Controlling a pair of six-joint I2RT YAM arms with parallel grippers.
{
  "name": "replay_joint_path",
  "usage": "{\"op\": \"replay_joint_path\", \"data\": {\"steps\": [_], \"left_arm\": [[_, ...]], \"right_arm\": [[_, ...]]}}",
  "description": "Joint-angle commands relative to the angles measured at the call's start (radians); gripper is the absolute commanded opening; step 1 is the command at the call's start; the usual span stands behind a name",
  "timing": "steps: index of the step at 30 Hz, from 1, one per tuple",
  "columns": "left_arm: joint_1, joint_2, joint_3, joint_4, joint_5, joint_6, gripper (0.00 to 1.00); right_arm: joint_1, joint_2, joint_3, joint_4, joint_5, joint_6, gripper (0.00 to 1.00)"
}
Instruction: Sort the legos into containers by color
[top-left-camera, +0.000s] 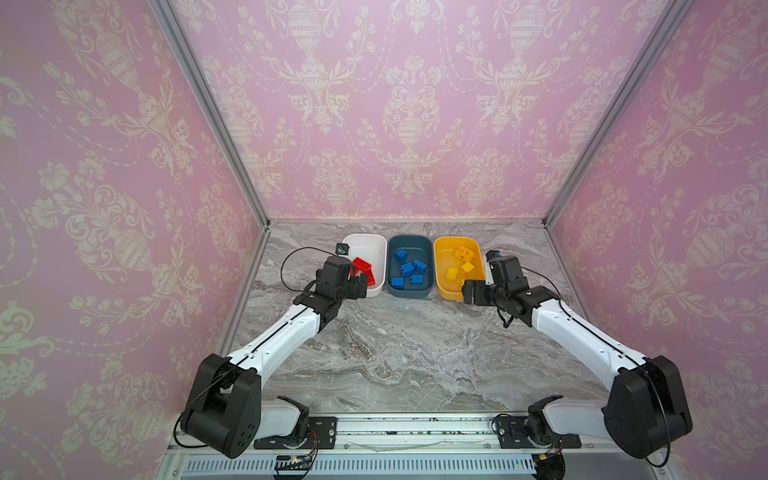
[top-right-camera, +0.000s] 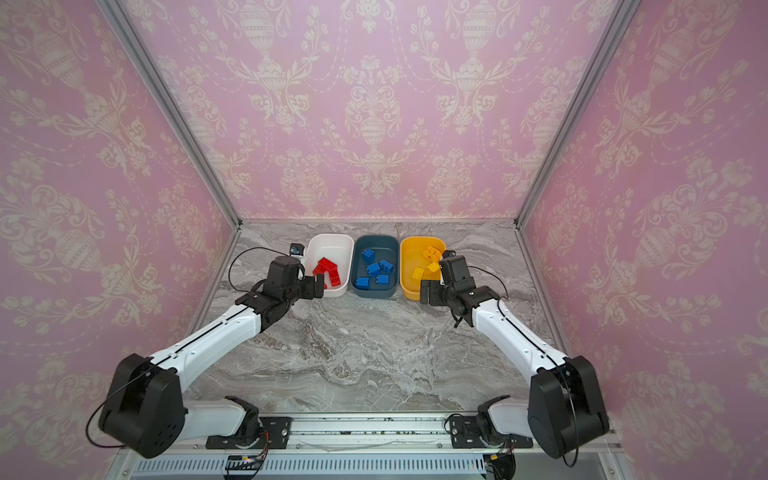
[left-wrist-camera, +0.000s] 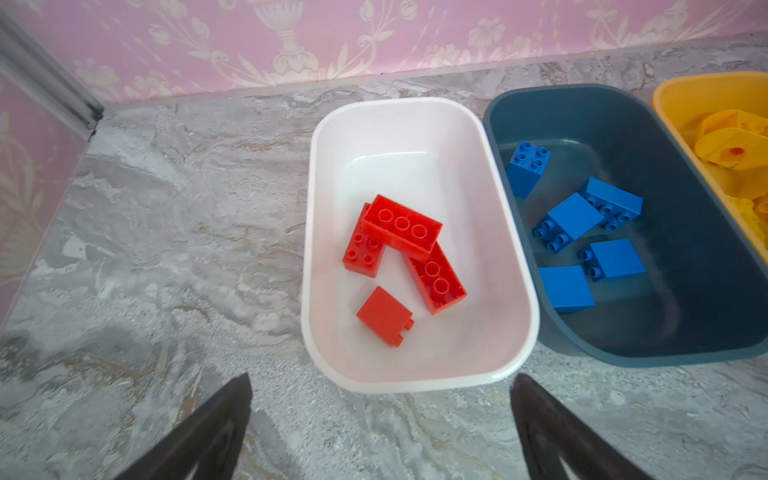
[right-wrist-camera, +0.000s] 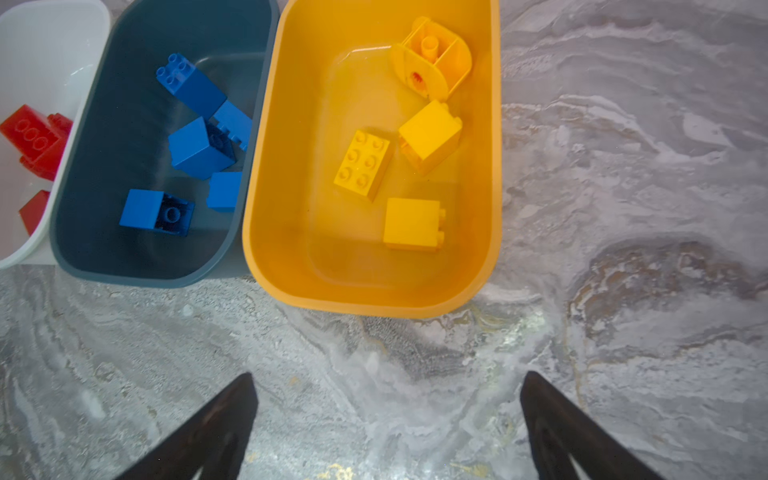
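Observation:
Three containers stand in a row at the back. The white tub (top-left-camera: 376, 241) (left-wrist-camera: 415, 102) holds several red legos (left-wrist-camera: 401, 226). In the teal tub (top-left-camera: 409, 293) (right-wrist-camera: 116, 124) lie several blue legos (right-wrist-camera: 199, 145). The yellow tub (top-left-camera: 440, 266) (right-wrist-camera: 291, 166) holds yellow legos (right-wrist-camera: 363, 164) and a rounded yellow piece (right-wrist-camera: 432, 58). My left gripper (top-left-camera: 361, 284) (left-wrist-camera: 381, 376) hangs open and empty at the white tub's near edge. My right gripper (top-left-camera: 469, 293) (right-wrist-camera: 387, 374) is open and empty just in front of the yellow tub.
The grey marble tabletop (top-left-camera: 407, 353) stretches in front of the tubs. Pink patterned walls with aluminium posts (top-left-camera: 266, 224) close in the back and sides. A black cable (top-left-camera: 286, 266) loops left of my left wrist. The arm bases sit on a rail (top-left-camera: 415, 428) at the front.

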Motion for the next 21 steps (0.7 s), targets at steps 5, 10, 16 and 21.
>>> {"op": "replay_joint_path", "data": {"steps": [5,10,16,21], "left_arm": [[0.082,-0.094,-0.151,0.188,-0.125,0.093,0.99],[0.154,-0.094,-0.242,0.342,-0.134,0.122,0.98],[0.177,-0.032,-0.373,0.636,-0.182,0.206,0.97],[0.228,0.023,-0.441,0.786,-0.166,0.190,0.97]], "right_arm": [[-0.081,-0.018,-0.089,0.245,0.186,-0.122,1.00],[-0.147,-0.005,-0.180,0.433,0.205,-0.173,1.00],[-0.188,0.041,-0.303,0.690,0.195,-0.255,1.00],[-0.203,0.090,-0.359,0.804,0.165,-0.291,1.00]]}}
